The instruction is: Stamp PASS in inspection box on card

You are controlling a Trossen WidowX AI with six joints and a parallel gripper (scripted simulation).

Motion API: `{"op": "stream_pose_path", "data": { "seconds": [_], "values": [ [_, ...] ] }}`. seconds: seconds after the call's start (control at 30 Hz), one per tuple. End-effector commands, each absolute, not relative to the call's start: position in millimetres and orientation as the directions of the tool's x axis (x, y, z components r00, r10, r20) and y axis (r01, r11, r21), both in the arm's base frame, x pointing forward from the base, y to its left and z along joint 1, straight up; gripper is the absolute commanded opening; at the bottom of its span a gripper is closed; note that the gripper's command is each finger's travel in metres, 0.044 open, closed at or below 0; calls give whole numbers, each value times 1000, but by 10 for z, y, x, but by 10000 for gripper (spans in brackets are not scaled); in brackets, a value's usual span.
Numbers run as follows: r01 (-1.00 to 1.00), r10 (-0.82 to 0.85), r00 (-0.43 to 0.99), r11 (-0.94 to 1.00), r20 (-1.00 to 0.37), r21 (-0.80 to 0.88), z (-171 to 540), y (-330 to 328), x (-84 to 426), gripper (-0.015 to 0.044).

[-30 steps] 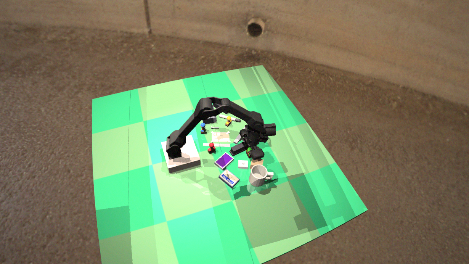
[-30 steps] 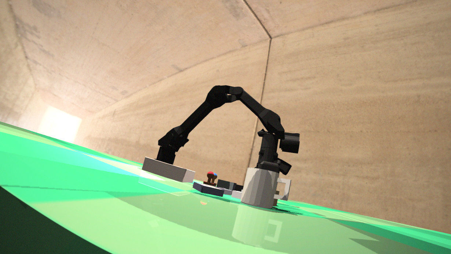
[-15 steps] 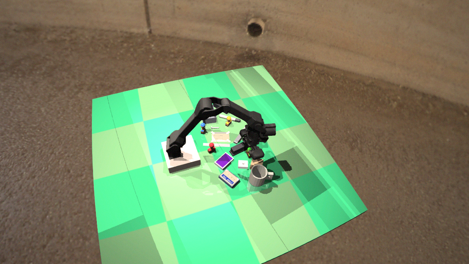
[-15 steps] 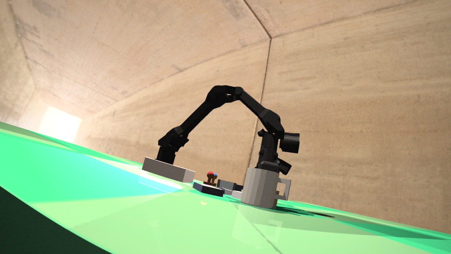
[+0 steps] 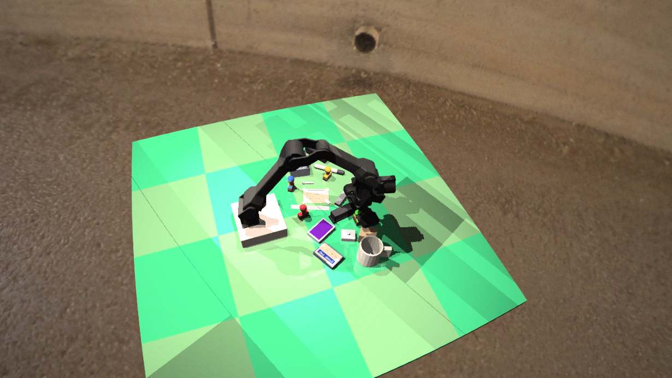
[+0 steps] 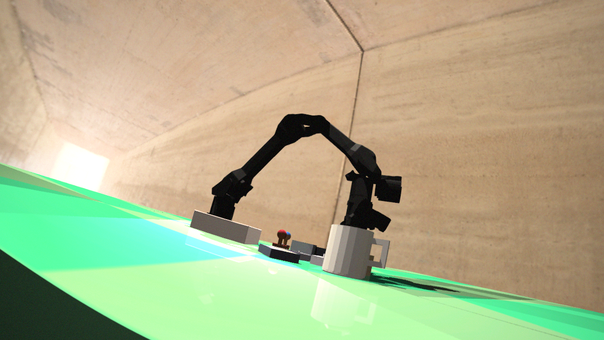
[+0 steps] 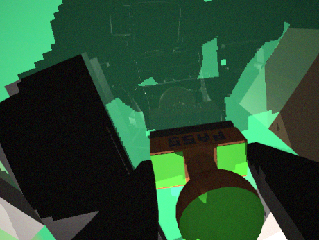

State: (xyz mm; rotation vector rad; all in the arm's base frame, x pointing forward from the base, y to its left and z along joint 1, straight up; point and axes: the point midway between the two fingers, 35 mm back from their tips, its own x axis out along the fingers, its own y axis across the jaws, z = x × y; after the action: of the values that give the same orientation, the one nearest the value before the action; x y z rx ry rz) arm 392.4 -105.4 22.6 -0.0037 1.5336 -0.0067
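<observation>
- Claw (image 5: 354,216) (image 6: 358,219) (image 7: 200,161): clamped on the PASS stamp (image 5: 357,217) (image 7: 199,163).
- That stamp: green round knob, brown neck and block, bright-green patches, dark lettering upside down in the wrist view.
- From the claw, top view: mug (image 5: 363,256) (image 6: 348,253) at five o'clock, purple pad (image 5: 321,230) at eight, pale card (image 5: 316,195) at ten.
</observation>
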Motion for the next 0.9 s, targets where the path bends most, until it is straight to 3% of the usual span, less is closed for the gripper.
{"op": "stream_pose_path", "data": {
  "seconds": [0.0, 0.87],
  "values": [
    [2, -7, 38, 1000, -999, -7, 255, -1057, 3930, 0],
    [2, -7, 38, 1000, -999, -7, 381, -1059, 3933, 0]
  ]
}}
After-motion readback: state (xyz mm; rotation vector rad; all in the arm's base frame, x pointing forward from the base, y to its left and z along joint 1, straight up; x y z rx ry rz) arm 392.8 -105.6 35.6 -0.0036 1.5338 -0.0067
